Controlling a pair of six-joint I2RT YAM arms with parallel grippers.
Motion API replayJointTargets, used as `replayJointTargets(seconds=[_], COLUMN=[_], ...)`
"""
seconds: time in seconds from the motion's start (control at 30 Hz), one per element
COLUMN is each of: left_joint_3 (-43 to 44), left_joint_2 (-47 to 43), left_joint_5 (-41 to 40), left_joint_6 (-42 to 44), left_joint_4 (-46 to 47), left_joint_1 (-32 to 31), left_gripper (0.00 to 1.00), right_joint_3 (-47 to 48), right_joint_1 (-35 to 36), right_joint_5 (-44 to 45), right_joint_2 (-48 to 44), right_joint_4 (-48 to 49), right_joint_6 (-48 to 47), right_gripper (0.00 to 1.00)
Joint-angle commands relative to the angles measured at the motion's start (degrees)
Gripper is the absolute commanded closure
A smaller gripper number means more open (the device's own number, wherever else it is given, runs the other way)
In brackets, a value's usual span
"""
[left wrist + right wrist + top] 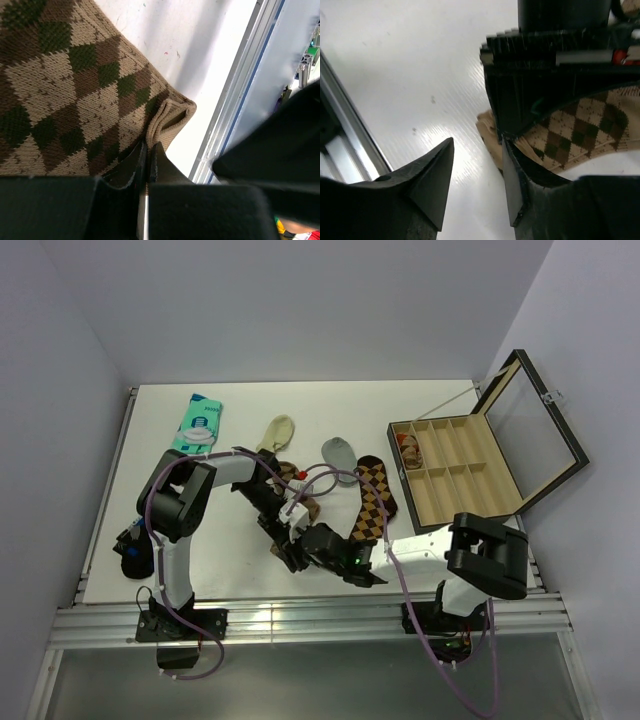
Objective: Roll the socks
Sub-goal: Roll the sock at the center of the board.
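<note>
The argyle socks are brown with tan diamonds; one [375, 502] lies left of the box, and more of the fabric bunches under the arms [293, 476]. My left gripper [291, 546] is shut on the tan cuff [171, 116] of a sock [75, 90] near the table's front edge; in its wrist view the closed gripper [147, 156] pinches the folded cuff. My right gripper [308, 540] is open right beside it. In the right wrist view the gripper [477, 175] is open over bare table, its right finger [512, 185] against the sock's cuff [487, 127] and the sock [570, 130].
A small cream sock [279, 430] and a small grey sock [340, 452] lie at mid-table. A teal packet [197, 422] is at the back left. An open wooden box [460, 502] with compartments stands at right. Dark items [130, 552] sit at the left edge. The metal rail [235, 100] runs along the front.
</note>
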Motion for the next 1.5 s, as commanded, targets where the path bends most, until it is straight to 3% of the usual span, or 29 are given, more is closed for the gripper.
replayJointTargets(seconds=[0.0, 0.57, 1.03, 1.37, 1.47], left_joint_3=[-0.3, 1.5, 0.8, 1.2, 1.3], left_joint_2=[1.2, 2.4, 2.2, 2.0, 1.9], left_joint_5=[-8.4, -8.7, -10.6, -10.7, -10.7], left_joint_6=[0.8, 2.1, 2.9, 3.3, 3.7], left_joint_4=[7.3, 4.4, 4.1, 3.3, 2.9], left_joint_1=[-0.7, -1.0, -1.9, -2.0, -2.0], left_gripper=[1.00, 0.97, 0.95, 0.94, 0.92], right_joint_3=[0.4, 4.7, 8.5, 10.1, 10.5], right_joint_1=[0.2, 0.0, 2.3, 2.9, 2.9], right_joint_5=[1.1, 3.6, 12.5, 11.3, 10.4], right_joint_2=[1.2, 10.7, 9.8, 12.1, 13.4], right_joint_4=[-1.8, -6.5, -14.8, -17.4, -16.9], right_joint_6=[-2.1, -6.2, -10.9, -11.4, -11.2], right_gripper=[0.51, 0.58, 0.44, 0.44, 0.49])
